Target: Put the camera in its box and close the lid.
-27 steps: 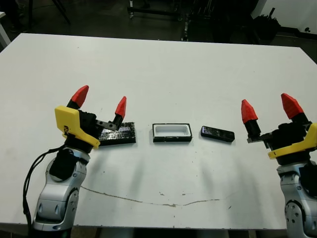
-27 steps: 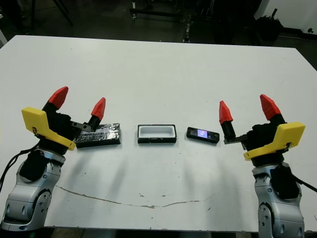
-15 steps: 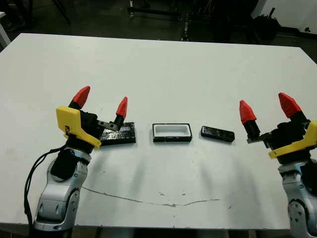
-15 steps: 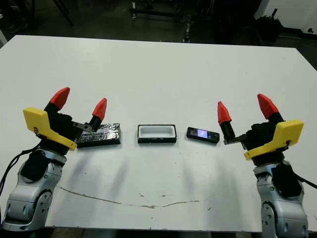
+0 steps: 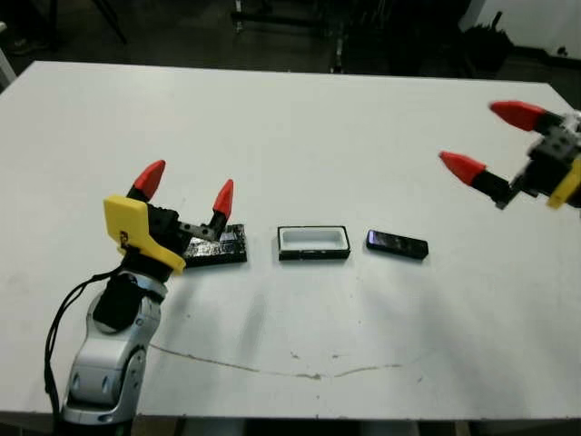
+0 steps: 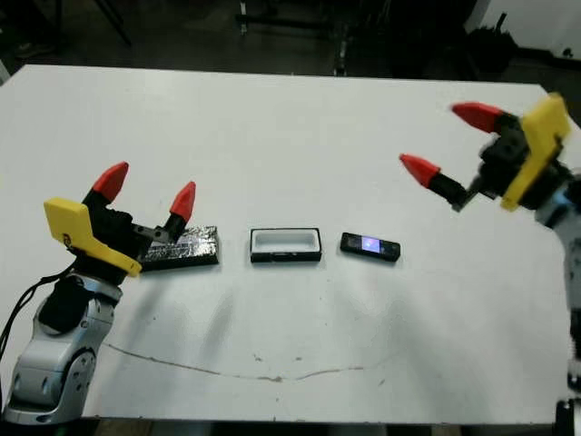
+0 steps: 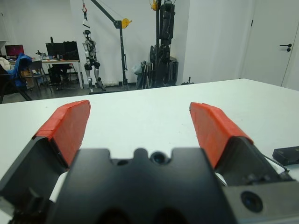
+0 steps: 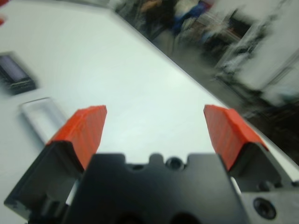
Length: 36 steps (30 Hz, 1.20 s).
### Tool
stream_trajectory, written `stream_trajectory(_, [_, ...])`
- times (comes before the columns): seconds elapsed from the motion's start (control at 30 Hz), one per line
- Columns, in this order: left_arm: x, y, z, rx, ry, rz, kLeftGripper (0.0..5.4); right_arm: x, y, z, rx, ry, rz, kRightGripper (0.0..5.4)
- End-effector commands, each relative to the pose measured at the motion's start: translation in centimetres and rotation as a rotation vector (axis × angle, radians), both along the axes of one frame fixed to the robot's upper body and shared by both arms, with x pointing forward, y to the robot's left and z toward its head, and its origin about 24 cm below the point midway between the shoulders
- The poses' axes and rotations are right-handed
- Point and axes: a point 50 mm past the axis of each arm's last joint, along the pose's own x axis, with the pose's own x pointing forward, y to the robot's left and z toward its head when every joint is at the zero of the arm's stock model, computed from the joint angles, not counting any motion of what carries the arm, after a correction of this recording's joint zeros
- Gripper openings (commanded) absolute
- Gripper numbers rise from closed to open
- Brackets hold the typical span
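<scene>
The camera (image 5: 397, 243), a slim glossy black bar, lies on the white table (image 5: 300, 127) just right of the box (image 5: 313, 242), a shallow black-walled tray with a white inside. Left of the box lies the lid (image 5: 221, 248), a crinkly shiny black panel. My left gripper (image 5: 186, 186) stands open over the lid's left end, its fingertips pointing up and holding nothing. My right gripper (image 5: 490, 138) is open, raised above the table to the far right of the camera and turned sideways, with its fingertips pointing left.
A thin dark crack line (image 5: 300, 371) runs across the table near the front edge. Dark floor and equipment stands (image 5: 281, 18) lie beyond the far edge. The left wrist view shows a room with tall frames (image 7: 163, 42) past the table.
My right arm has lifted and swung back and to the right, turning the open gripper sideways. The left gripper, lid, box and camera have stayed put.
</scene>
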Motion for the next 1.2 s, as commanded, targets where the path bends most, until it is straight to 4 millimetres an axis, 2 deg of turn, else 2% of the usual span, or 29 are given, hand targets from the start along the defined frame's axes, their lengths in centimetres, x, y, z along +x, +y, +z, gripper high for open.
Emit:
stream_trajectory(0.03, [0.1,0.1,-0.3,-0.006,0.021,0.001,5.4,1.2,0.1,-1.0,-0.066,0.118,0.11,5.38])
stream_trajectory(0.3, [0.0,0.1,-0.4,0.001,0.024,0.005,5.4,2.4,1.5,-3.0,-0.225,0.267,0.225,5.38])
stream_trajectory(0.53, [0.0,0.0,-0.5,0.006,0.025,0.013,5.4,2.5,2.8,-4.5,-0.271,0.345,0.288,5.38])
stream_trajectory(0.9, [0.0,0.0,-0.4,0.007,0.031,0.009,5.4,2.3,3.7,-6.3,-0.377,0.33,0.367,5.38])
stream_trajectory(1.2, [0.0,0.0,-0.4,0.003,0.036,0.0,5.4,2.0,4.2,-7.9,-0.461,0.435,0.378,5.38])
